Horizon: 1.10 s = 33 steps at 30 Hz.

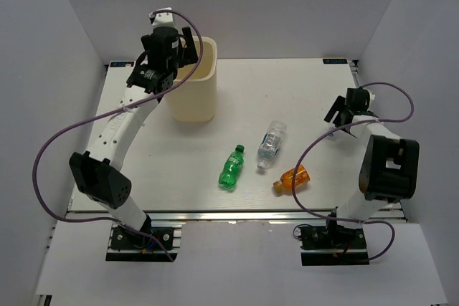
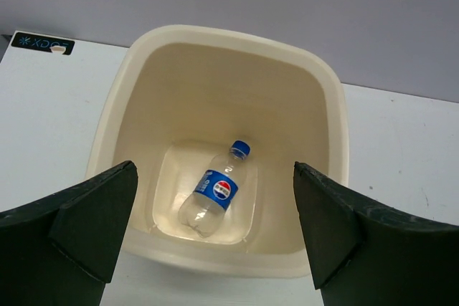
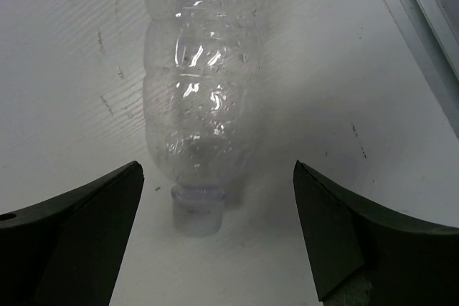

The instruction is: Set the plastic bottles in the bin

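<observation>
Bottle (image 2: 215, 195) lies in bin (image 2: 237, 39); left gripper (image 2: 214, 170) gapes empty above. Right gripper (image 3: 215, 170), wide and empty, hangs over ribbed bottle (image 3: 201, 91) near its neck; pinching there could squirt it away.

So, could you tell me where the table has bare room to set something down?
Free: the far strip between the tall cream plastic bin and the right gripper; also between the left arm and the green plastic bottle. Crowded: between that, the clear blue-labelled bottle and the orange bottle.
</observation>
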{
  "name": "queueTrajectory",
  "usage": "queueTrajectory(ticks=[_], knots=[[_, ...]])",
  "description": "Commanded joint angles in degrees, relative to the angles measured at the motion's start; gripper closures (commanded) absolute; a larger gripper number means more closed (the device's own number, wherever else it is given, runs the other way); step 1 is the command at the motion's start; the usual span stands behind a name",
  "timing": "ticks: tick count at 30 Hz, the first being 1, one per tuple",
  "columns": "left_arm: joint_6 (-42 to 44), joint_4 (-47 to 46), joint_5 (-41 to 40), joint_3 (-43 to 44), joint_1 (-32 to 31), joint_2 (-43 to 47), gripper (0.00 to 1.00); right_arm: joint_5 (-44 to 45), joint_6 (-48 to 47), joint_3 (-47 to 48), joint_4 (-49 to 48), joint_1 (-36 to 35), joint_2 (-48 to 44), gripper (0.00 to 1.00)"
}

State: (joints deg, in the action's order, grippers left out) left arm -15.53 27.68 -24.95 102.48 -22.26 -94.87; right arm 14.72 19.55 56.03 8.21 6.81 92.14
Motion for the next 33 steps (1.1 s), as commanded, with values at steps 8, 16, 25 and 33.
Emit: queueTrajectory(ticks=[8, 16, 25, 33], knots=[[-2.1, -4.5, 6.7, -12.2, 0.2, 13.0, 0.02, 2.1, 0.8, 3.9, -7.2, 0.4, 11.3, 0.37], [-3.5, -6.7, 15.2, -14.1, 0.2, 13.4, 0.02, -8.3, -7.8, 0.6, -11.5, 0.2, 2.3, 0.83], [-8.6, -17.7, 40.6, -17.2, -1.3, 8.3, 0.02, -40.7, -10.1, -1.8, -13.7, -6.0, -12.0, 0.9], [-10.3, -24.4, 44.2, -17.7, -8.0, 4.1, 0.02, -50.4, -7.3, -0.1, -15.6, -18.1, -15.8, 0.91]])
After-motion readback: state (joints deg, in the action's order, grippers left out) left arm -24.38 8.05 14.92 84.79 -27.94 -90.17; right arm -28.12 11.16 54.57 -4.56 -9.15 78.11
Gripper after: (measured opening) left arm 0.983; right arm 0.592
